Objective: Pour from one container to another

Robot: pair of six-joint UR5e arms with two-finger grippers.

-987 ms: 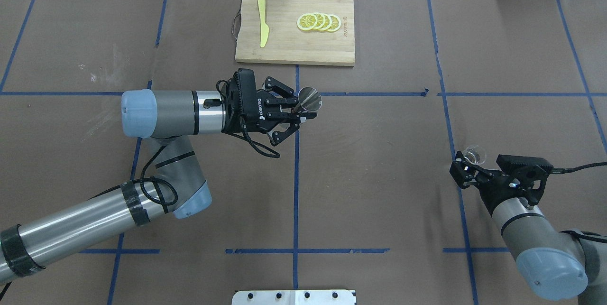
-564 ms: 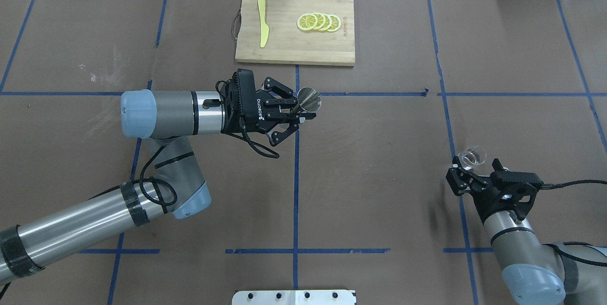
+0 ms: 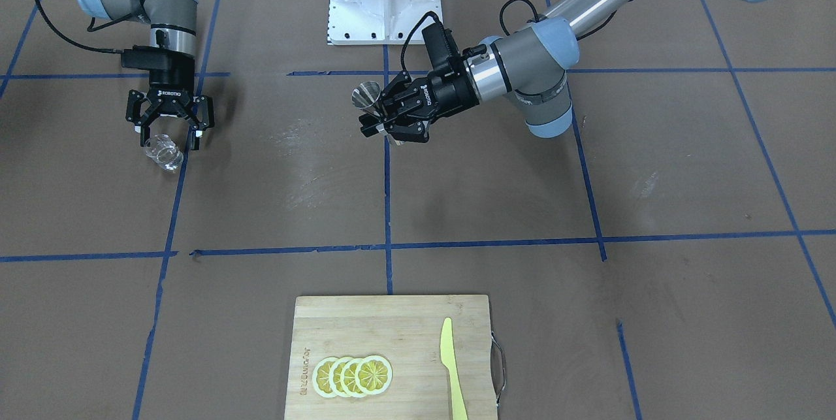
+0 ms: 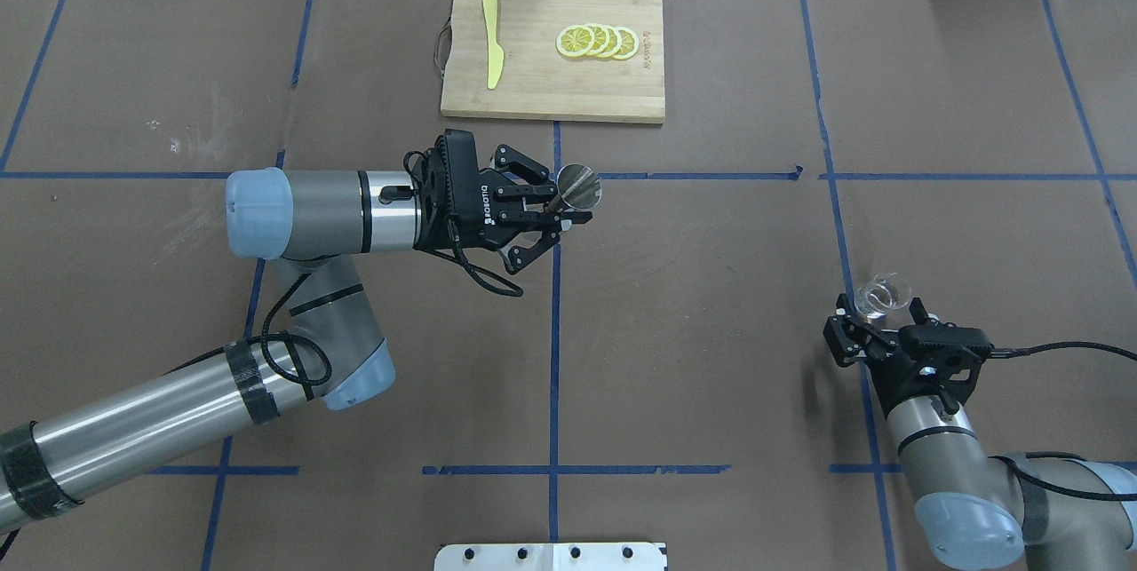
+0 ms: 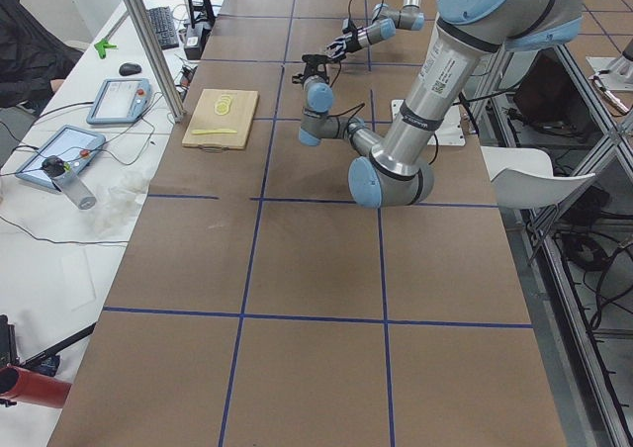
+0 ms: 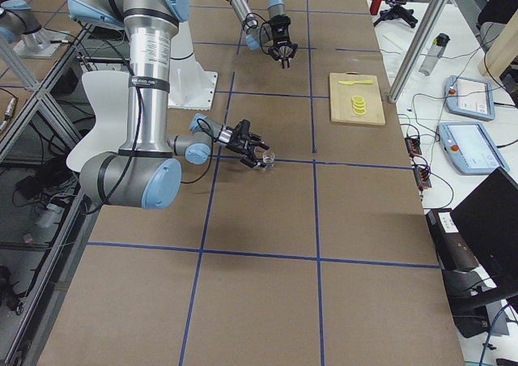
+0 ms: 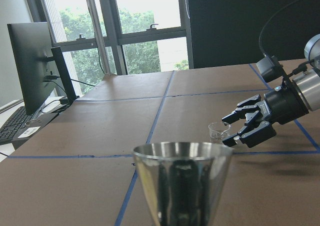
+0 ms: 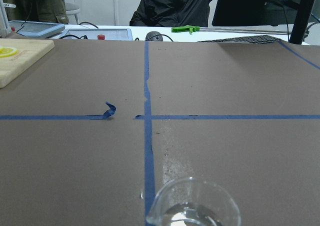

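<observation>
one jigger (image 4: 579,185) clamped in left fingers (image 4: 533,190); right fingers (image 3: 206,113) spread beside glass (image 3: 163,153).

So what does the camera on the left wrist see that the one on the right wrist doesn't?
Only the left wrist view shows the metal jigger up close, the right arm's fingers open near the glass cup, plus windows and a monitor. Only the right wrist view shows a cutting board corner and a person in dark clothes. Both share the glass cup and the brown table with blue tape.
</observation>
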